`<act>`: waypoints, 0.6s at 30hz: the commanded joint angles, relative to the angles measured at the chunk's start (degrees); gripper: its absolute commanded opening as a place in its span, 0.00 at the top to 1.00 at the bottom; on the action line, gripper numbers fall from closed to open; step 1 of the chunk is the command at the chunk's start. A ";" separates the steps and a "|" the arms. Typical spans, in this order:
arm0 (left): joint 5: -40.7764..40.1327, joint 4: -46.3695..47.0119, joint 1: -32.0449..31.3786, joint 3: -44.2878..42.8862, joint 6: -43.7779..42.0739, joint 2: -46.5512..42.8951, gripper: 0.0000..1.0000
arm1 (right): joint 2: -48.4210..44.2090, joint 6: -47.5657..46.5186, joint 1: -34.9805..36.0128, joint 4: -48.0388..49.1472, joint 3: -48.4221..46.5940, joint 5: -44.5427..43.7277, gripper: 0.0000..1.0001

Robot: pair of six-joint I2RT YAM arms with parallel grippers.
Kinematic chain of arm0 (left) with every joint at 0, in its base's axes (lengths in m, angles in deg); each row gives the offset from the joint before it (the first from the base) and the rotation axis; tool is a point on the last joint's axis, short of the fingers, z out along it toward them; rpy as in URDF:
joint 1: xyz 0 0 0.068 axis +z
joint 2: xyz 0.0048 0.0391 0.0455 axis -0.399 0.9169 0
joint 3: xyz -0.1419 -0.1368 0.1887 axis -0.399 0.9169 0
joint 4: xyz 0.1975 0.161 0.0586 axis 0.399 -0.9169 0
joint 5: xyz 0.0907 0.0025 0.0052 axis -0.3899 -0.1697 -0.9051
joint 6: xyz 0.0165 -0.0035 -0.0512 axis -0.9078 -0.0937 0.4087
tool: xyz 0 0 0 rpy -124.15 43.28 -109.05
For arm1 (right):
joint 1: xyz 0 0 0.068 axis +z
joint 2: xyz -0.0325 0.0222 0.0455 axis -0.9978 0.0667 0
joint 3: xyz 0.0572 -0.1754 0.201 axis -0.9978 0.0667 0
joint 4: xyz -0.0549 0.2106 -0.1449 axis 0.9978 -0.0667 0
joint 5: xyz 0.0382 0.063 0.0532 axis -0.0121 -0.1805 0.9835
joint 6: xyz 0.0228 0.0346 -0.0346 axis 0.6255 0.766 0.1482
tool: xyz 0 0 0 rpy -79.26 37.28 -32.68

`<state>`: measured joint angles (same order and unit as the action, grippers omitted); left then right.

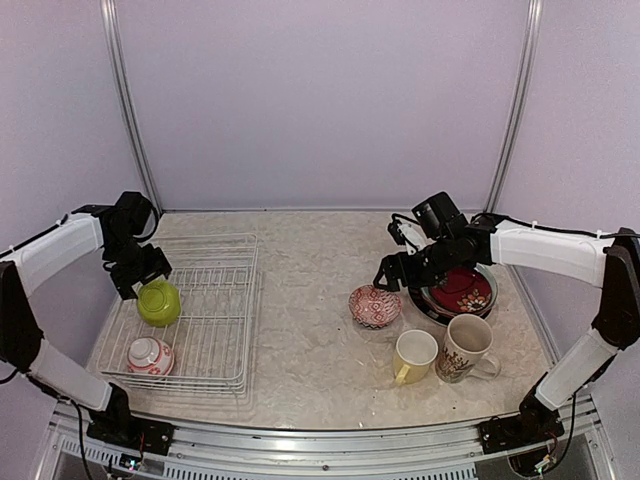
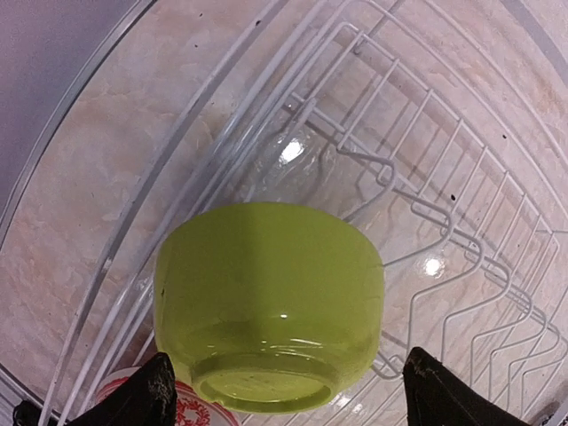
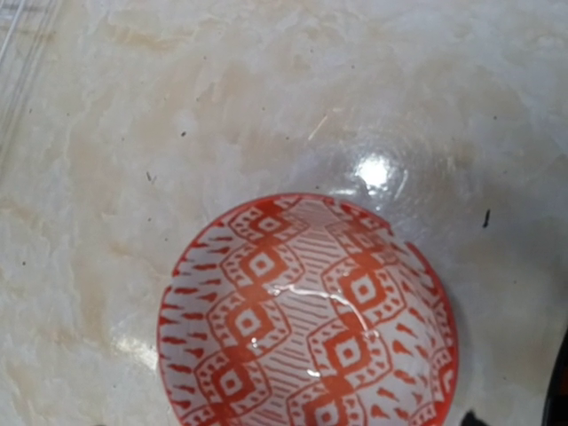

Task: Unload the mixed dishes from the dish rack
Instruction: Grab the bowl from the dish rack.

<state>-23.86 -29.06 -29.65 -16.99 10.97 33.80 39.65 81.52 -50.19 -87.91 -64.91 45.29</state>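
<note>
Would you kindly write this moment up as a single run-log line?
left gripper: open astride green bowl in rack | right gripper: open over red patterned bowl on table | also in rack: second patterned bowl

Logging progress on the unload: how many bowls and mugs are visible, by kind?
Bowls: 3 (lime-green bowl, red-white bowl in the dish rack, red patterned bowl on the table)
Mugs: 2 (yellow mug, cream patterned mug)
Total: 5
</note>
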 commanded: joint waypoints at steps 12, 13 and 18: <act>-0.75 0.97 -7.59 -4.64 9.61 7.22 0.18 | -3.35 0.64 0.39 1.46 2.80 -0.48 0.17; -0.21 1.77 -7.61 -4.12 9.61 7.38 0.18 | -3.36 0.71 0.39 1.57 2.87 -0.42 0.17; 0.12 1.95 -8.02 -3.32 9.63 8.58 0.15 | -3.83 0.81 0.34 1.38 2.65 -0.31 0.17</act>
<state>-24.84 -28.25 -37.17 -21.69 19.38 40.45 37.71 81.91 -50.19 -86.88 -63.01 45.22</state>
